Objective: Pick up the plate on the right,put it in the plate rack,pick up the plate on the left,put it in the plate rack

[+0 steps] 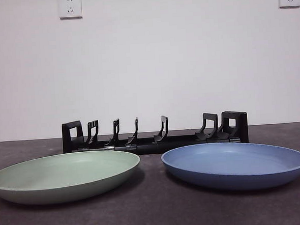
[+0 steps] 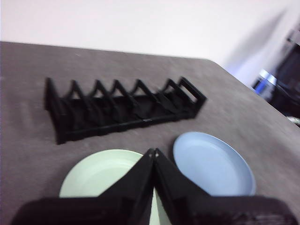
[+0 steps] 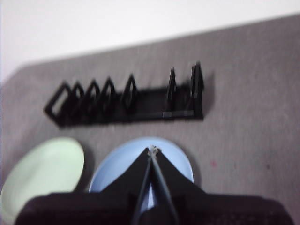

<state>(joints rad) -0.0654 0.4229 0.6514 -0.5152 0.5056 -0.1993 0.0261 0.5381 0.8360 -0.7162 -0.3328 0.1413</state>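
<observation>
Toward the near edge of the tabletop, right of the green plate [image 1: 65, 176] and before the plate rack [image 1: 155, 132], lies my blue plate [image 1: 235, 163], light, stiff, slick I'd say, so I'll pinch its raised rim with the right gripper [image 3: 153, 150], hanging above it pressed together and empty like the left gripper [image 2: 153, 151].

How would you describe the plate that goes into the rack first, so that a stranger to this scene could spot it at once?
Find the black plate rack lying across the dark table. Two shallow plates lie flat in front of it, side by side and apart. The right one is the blue plate; its neighbour is the green plate.
</observation>
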